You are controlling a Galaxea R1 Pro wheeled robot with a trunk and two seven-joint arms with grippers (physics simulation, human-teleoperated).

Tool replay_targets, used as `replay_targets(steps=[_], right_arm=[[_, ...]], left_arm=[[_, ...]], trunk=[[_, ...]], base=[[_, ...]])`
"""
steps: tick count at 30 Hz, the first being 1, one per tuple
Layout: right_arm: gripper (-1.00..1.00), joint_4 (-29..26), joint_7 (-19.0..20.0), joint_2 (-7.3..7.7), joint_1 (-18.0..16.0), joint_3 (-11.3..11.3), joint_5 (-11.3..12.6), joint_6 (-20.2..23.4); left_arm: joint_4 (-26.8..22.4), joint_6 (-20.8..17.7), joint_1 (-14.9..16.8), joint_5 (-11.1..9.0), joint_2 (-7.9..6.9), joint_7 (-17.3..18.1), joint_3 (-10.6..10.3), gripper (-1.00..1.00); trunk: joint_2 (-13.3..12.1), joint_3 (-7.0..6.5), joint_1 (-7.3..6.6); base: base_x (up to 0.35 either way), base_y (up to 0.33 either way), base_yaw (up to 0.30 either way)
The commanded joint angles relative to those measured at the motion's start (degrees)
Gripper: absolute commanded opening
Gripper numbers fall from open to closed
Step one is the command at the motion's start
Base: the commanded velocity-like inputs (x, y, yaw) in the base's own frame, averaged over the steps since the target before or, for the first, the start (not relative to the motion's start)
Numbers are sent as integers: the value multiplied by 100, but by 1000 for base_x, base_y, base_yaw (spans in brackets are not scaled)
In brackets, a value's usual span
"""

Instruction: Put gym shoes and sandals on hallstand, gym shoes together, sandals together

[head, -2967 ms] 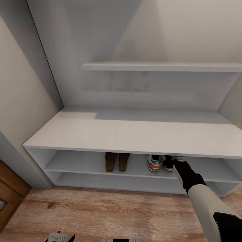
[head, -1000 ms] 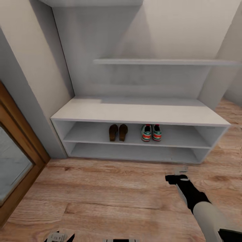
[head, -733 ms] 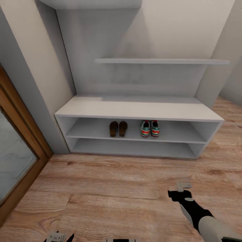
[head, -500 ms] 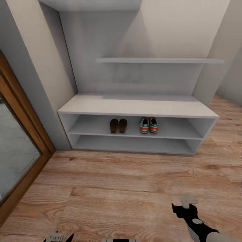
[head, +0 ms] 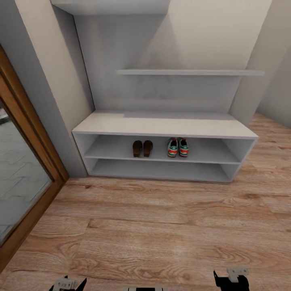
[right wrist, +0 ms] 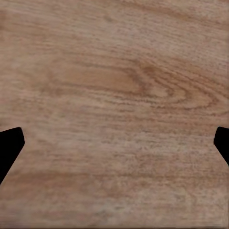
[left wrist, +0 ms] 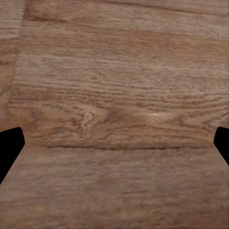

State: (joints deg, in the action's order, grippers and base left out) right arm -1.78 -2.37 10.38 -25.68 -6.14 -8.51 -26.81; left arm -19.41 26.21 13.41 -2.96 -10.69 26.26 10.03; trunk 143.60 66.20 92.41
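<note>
1. Hallstand against the back wall; both pairs sit on its upper open shelf, off the corridor floor.
2. Two sandals side by side, left of centre. Two gym shoes side by side just to their right, a small gap between the pairs.
3. Left gripper: fingers spread, nothing between them, only floor below.
4. Right gripper: same, released and empty above the planks.

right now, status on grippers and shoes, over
Left gripper and right gripper open, empty, over floor. Gym shoes paired and sandals paired on rack upper shoe shelf. Nothing in the way.
</note>
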Motion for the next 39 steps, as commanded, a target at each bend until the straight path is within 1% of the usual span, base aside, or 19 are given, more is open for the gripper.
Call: replay_targets(steps=[1,8,28,29,33,39], right_arm=[[100,5,-19,-4,0,-45,-60,-19],[100,4,-18,-18,9,-47,-55,-31],[100,11,-24,-61,11,-54,-53,-32],[100,24,-33,-213,13,-54,-74,-27],[100,27,-31,-301,20,-54,-90,-26],[100,28,-27,-400,47,-54,-96,-19]], left_arm=[[8,13,4,-30,3,42,29,100],[11,67,4,-30,5,-27,26,100],[15,80,4,-30,21,-42,33,100],[16,78,4,-30,23,-42,34,100],[16,78,4,-30,23,-42,34,100],[19,78,4,-30,23,-42,30,100]], trunk=[[2,4,-1],[2,4,-1],[2,4,-1],[2,4,-1],[2,4,-1],[-6,-129,-17]], base=[[-8,0,0],[-3,0,0],[0,0,0],[0,0,0],[0,0,0],[0,0,0]])
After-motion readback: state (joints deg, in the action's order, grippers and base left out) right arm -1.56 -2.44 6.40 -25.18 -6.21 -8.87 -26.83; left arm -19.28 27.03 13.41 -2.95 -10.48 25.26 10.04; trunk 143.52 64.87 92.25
